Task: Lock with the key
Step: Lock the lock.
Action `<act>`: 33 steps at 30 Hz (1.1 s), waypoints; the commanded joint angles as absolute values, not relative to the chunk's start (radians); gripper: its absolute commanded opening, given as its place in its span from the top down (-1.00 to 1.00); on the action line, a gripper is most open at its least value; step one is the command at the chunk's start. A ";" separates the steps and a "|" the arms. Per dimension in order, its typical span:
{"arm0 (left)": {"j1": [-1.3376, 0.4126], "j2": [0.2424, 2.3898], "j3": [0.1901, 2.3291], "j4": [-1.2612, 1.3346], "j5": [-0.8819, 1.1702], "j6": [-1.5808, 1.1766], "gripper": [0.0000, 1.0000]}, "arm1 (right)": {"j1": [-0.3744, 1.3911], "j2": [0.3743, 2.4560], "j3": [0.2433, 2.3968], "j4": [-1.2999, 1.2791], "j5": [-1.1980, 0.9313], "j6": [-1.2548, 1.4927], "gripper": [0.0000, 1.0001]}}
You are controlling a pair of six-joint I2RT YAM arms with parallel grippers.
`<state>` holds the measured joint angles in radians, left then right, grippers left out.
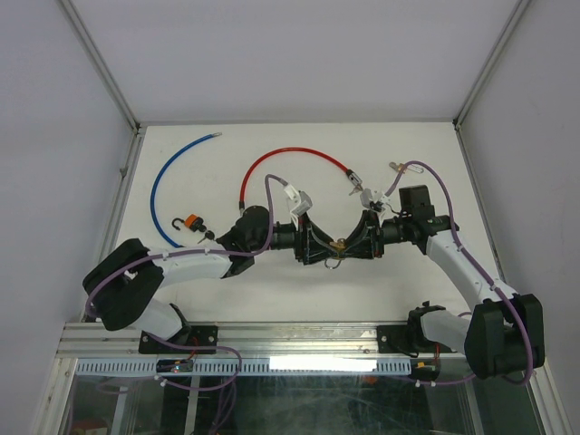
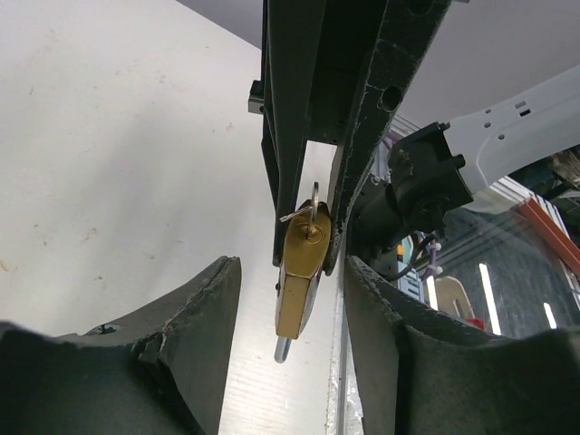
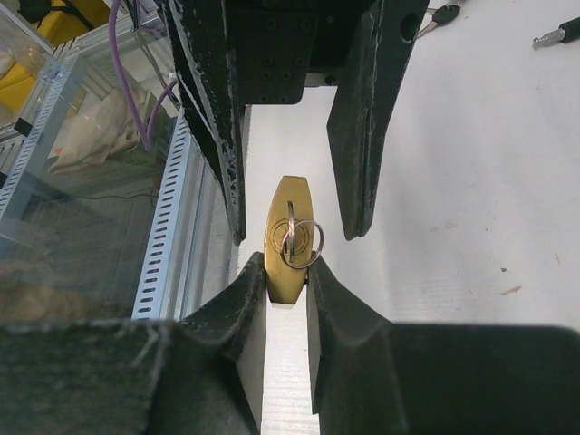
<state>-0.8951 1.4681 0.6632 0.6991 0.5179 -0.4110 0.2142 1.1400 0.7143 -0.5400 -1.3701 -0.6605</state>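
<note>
The right gripper [image 3: 286, 272] pinches one end of the oval brass padlock [image 3: 290, 192], and a small silver key [image 3: 290, 227] sits in the padlock's face. The left gripper [image 2: 292, 276] gapes wide around the padlock, holding nothing. Closing off-centre could miss the brass body and twist the padlock loose.

We see bright, even, diffuse light on the white table [image 1: 299, 145] with only faint shadows — in both wrist views the near fingers [image 2: 181, 353] look soft, while the brass padlock [image 3: 288, 240] gleams sharp.
</note>
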 commanded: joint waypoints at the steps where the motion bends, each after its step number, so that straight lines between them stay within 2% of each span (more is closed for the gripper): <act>1: -0.892 1.483 0.709 0.746 0.587 -0.419 0.03 | 0.221 1.135 0.769 -0.531 -1.443 -0.681 1.00; 2: -0.891 1.487 0.711 0.743 0.592 -0.418 0.07 | 0.221 1.135 0.769 -0.530 -1.443 -0.682 1.00; 5: -0.892 1.495 0.712 0.739 0.592 -0.417 0.42 | 0.221 1.135 0.768 -0.532 -1.443 -0.685 1.00; 8: -0.891 1.497 0.712 0.747 0.597 -0.419 0.47 | 0.222 1.135 0.767 -0.532 -1.443 -0.686 1.00; 11: -0.891 1.495 0.711 0.764 0.607 -0.420 0.75 | 0.222 1.134 0.767 -0.532 -1.441 -0.686 1.00; 13: -0.892 1.488 0.701 0.783 0.606 -0.422 0.96 | 0.222 1.134 0.765 -0.530 -1.437 -0.687 0.80; 14: -0.892 1.480 0.691 0.799 0.598 -0.426 1.00 | 0.222 1.132 0.764 -0.530 -1.435 -0.688 0.67; 17: -0.890 1.451 0.646 0.875 0.566 -0.452 1.00 | 0.221 1.125 0.761 -0.529 -1.435 -0.687 0.38; 22: -0.888 1.390 0.569 1.004 0.513 -0.500 1.00 | 0.221 1.116 0.758 -0.514 -1.441 -0.665 0.13; 26: -0.886 1.365 0.518 1.091 0.461 -0.541 1.00 | 0.221 1.099 0.749 -0.485 -1.446 -0.633 -0.18; 29: -0.879 1.352 0.470 1.194 0.411 -0.589 1.00 | 0.220 1.085 0.736 -0.437 -1.455 -0.577 -0.28; 33: -0.879 1.361 0.419 1.382 0.346 -0.650 1.00 | 0.228 1.073 0.671 -0.202 -1.477 -0.305 -0.28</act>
<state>-0.8883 1.3968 0.4469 1.0569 0.4385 -0.5648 0.2150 1.1065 0.7090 -0.4477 -1.4189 -0.5495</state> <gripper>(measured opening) 0.124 0.645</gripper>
